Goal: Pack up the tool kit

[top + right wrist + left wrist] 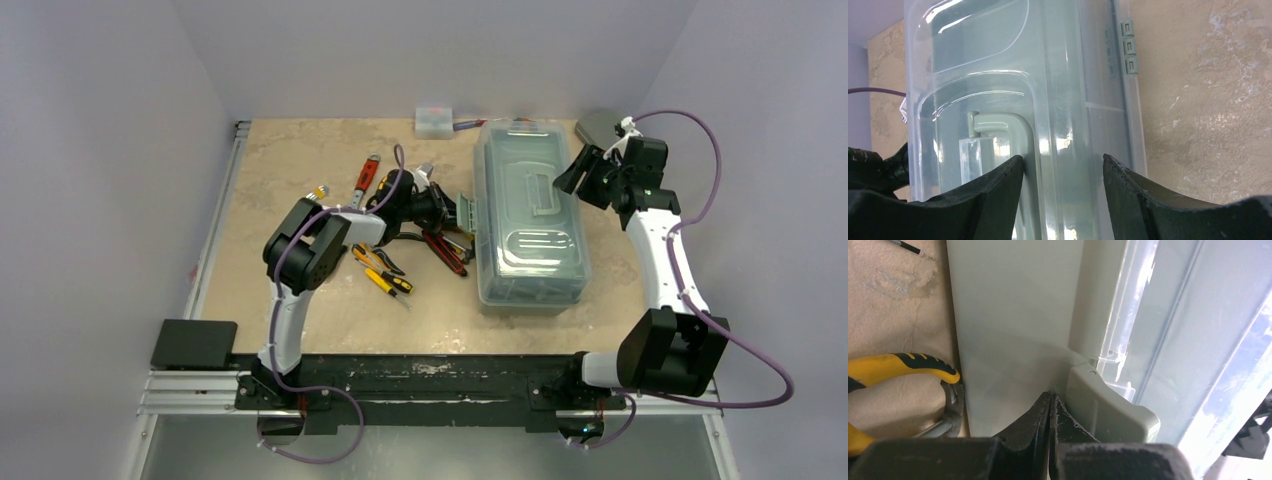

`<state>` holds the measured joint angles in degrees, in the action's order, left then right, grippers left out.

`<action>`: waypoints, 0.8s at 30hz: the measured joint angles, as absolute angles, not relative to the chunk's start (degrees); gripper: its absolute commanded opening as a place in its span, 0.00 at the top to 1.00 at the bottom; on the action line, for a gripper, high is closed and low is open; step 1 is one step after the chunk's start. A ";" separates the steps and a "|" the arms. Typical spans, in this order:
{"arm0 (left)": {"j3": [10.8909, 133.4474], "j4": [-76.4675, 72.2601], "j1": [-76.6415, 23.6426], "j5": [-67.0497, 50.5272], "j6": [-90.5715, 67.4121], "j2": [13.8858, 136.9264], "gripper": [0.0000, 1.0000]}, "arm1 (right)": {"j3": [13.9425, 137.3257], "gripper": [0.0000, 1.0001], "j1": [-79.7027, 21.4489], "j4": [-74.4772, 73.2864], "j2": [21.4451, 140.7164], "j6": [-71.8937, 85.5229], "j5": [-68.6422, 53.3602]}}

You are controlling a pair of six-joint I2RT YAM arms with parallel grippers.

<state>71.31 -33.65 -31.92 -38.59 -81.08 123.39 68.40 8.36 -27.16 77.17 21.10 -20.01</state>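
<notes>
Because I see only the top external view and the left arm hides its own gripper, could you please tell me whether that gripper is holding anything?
Observer: No, the left gripper is shut on nothing, its tips by the toolbox wall, next to the latch.
Operator: Is any tool near it?
Observer: Yellow-handled pliers lie on the table beside that wall.
Operator: And the right gripper?
Observer: It is open above the translucent lid, with the handle beside one finger.

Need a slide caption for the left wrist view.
Left claw, shut, tips at the sage-green toolbox beside its latch; yellow-handled pliers lie alongside.
</notes>
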 measured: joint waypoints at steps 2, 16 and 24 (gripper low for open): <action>70.91 -36.25 -31.83 -39.05 -83.59 124.11 1.00 | 68.40 0.42 8.45 -27.16 77.17 21.06 -19.97; 53.98 -39.66 -25.96 -40.18 -80.86 110.80 0.83 | 71.79 0.33 7.62 -33.17 77.17 20.12 -20.12; 51.37 -27.83 -22.70 -35.16 -69.93 98.19 0.46 | 82.59 0.25 -0.34 -42.41 77.17 16.40 -5.87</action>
